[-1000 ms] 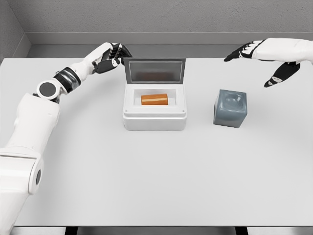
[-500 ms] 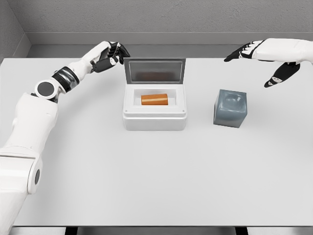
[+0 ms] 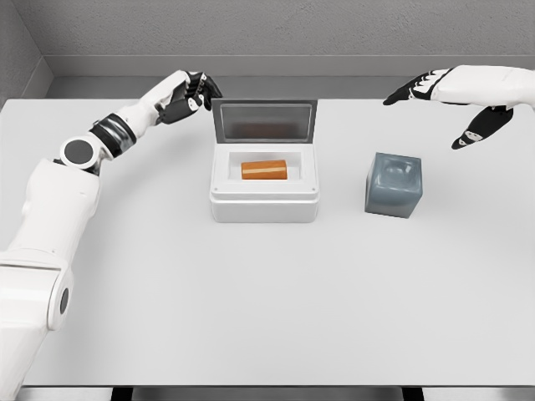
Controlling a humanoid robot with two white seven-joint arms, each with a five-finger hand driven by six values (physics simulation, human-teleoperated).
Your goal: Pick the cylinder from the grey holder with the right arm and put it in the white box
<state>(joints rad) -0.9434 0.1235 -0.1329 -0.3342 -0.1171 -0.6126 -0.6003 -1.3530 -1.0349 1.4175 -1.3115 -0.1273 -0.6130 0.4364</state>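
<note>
Right robot hand is seen raised beyond the grey holder, its fingers spread apart and nothing held. The orange cylinder lies on its side inside the white box, whose lid is propped upright at the back. The holder's hollow top appears empty, so the placing is judged done, and the step in hand is judged to be a clearing of the arm. This is best done by keeping the hand high and drawing it away to the right, so that neither the holder nor the lid is brushed. The cylinder lies well apart from the right robot hand, down and to its left, with the holder between them. The left robot hand is held just beside the lid's upper left corner, fingers curled with nothing seen in them; whether the lid is touched cannot be told. Box and holder stand apart on the pale tabletop.
</note>
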